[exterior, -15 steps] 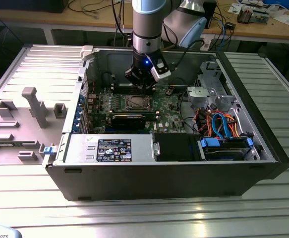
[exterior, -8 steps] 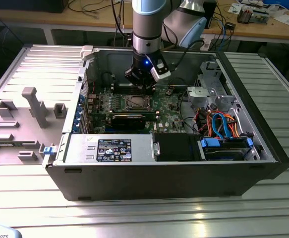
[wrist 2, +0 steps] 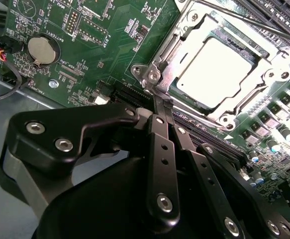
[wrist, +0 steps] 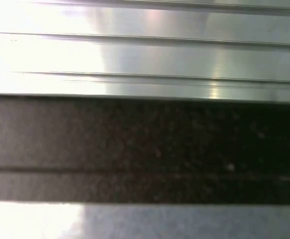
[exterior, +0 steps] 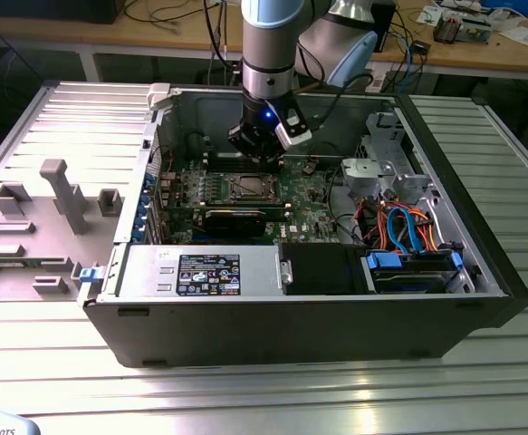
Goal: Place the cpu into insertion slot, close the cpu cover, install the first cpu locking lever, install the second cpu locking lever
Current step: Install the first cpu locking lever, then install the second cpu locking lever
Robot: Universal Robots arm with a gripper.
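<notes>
Green motherboard (wrist 2: 110, 45), cpu (wrist 2: 217, 74) seated under cpu cover (wrist 2: 194, 30), fingers (wrist 2: 163, 107) together

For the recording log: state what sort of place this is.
Most likely a robotics or electronics lab workbench. An open computer case lies on a ribbed metal table, the arm's gripper hangs over its green motherboard, and a wooden desk behind carries cables and loose parts.
</notes>
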